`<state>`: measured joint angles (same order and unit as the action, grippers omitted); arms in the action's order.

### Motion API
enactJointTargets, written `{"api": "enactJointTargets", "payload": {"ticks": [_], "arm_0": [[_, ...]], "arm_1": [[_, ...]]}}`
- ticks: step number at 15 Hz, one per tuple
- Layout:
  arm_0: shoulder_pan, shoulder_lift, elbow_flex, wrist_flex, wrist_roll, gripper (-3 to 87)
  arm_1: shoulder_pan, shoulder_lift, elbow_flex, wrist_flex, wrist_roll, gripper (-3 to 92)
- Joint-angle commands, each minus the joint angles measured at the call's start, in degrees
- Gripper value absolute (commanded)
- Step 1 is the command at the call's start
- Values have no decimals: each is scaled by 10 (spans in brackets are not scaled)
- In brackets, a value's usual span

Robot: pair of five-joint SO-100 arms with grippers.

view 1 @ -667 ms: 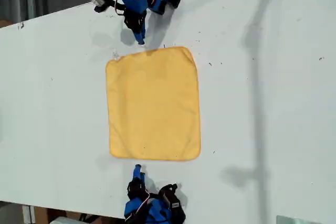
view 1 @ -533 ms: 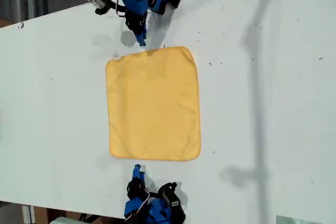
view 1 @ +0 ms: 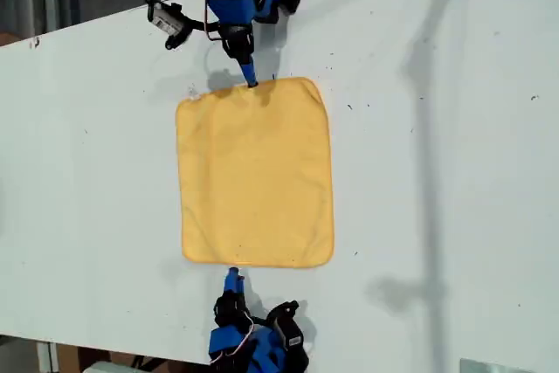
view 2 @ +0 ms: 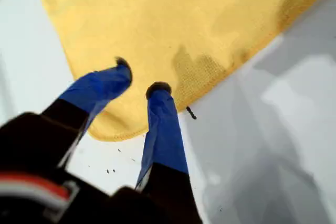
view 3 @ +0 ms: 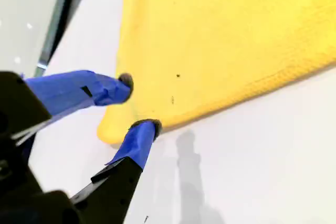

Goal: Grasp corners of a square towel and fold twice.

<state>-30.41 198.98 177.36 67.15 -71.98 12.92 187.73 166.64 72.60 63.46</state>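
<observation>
The towel (view 1: 255, 172) lay flat and unfolded in the middle of the white surface (view 1: 437, 172), one hemmed edge facing each arm. At the top of the exterior view, my first gripper (view 1: 251, 82) had its tip right at the towel's far edge, somewhat toward the exterior view's left of that edge's middle. The first wrist view showed my first gripper (view 2: 140, 76) with its two blue fingers parted by a modest gap, hanging over the yellow cloth (view 2: 173, 19) and holding nothing, with a rounded corner (view 2: 105, 129) close beside them. At the bottom of the exterior view, my second gripper (view 1: 231, 279) sat just short of the near edge, apart from the cloth. In its own wrist view my second gripper (view 3: 139, 103) was also partly open and empty. One fingertip stood at the hem and the other beside the nearest corner (view 3: 107, 132), and the towel (view 3: 226, 40) spread away ahead of it. What the coming grasp seemed to turn on was the sideways offset. Each gripper pointed straight across at the towel, yet each stood along an edge and not at a corner. The second gripper's nearest corner was the one at the exterior view's lower left, a short way to the side of its tip. I judged that each arm would have to slide along its edge to reach a corner before closing, and that the first gripper, already over the cloth, was the closer to a pinch.
</observation>
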Motion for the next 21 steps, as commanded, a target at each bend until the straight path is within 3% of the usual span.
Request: {"api": "enactJointTargets", "payload": {"ticks": [1,2,3,4,5,6,7,8,10,12,14,16,18,21], "arm_0": [[60,-11,-76,47,-68,106],[83,2,-103,57,-69,18],[127,0,-111,15,-76,0],[167,-4,-110,-24,-122,65],[202,-1,-100,-57,-158,173],[250,0,-79,-108,-168,247],[299,0,-52,-155,-185,209],[332,-2,-40,-143,-208,189],[361,-4,-33,-47,-273,189],[361,-33,-60,-10,-289,188],[332,-236,-206,67,-266,178],[328,-533,-380,121,-243,182],[348,-693,-452,108,-253,186],[370,-744,-444,46,-271,178]], "arm_1": [[-45,-11,-79,6,-34,305],[-57,-5,-117,21,-48,-1],[-63,-5,-134,20,-52,-1],[-69,-10,-141,11,-51,2],[-97,-28,-142,-18,-43,154],[-141,-65,-130,-67,-18,184],[-189,-102,-106,-124,16,201],[-223,-162,-105,-134,54,208],[-269,-372,-183,-70,130,241],[-299,-616,-308,-37,151,243],[-301,-844,-448,29,147,247],[-291,-928,-506,27,124,248],[-286,-938,-525,23,114,248],[-279,-958,-561,19,86,252]]}}
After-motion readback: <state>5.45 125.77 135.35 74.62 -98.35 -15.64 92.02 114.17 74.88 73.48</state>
